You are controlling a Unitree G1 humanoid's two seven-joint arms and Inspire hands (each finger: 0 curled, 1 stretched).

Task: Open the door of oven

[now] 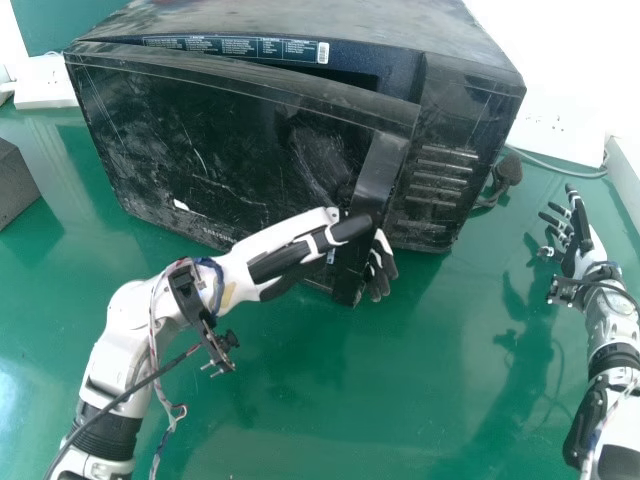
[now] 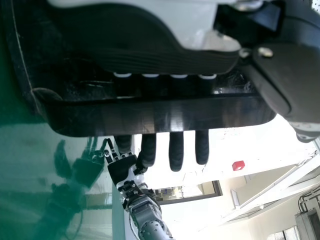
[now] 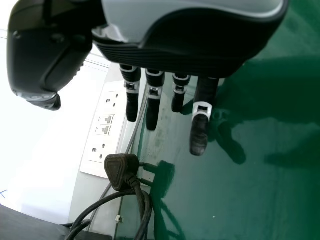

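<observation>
- Pictured at the center of the head view: a black microwave oven, standing on a green tabletop, its front turned toward the robot.
- Seen ajar: the oven's door, swung out from the body on the side near the control panel, with a dark gap along its upper edge.
- Caught at the door handle: the robot's left hand, reaching in across the lower part of the door.
- Hooked behind the handle, with tips past its far side: the left hand's fingers, bent around the bar, with the thumb on the opposite side.
- Shown off to the right of the oven, raised over the tabletop and apart from the door: the right hand, open, with fingers loosely extended and touching nothing.
- Revealed above the door's upper edge: a printed label strip on the oven's front frame.
- Marked across the front of the door: pale scratches and dusty smears, with more dust on the oven's top.
- Lying beside the oven, on the right hand's side: a black power plug with its black cable, pins bare, near a white socket panel on the wall.
- Visible at the left edge of the head view: part of a dark gray box, well apart from the hands.
- Set behind it, near the oven's far left corner: another white socket panel.
</observation>
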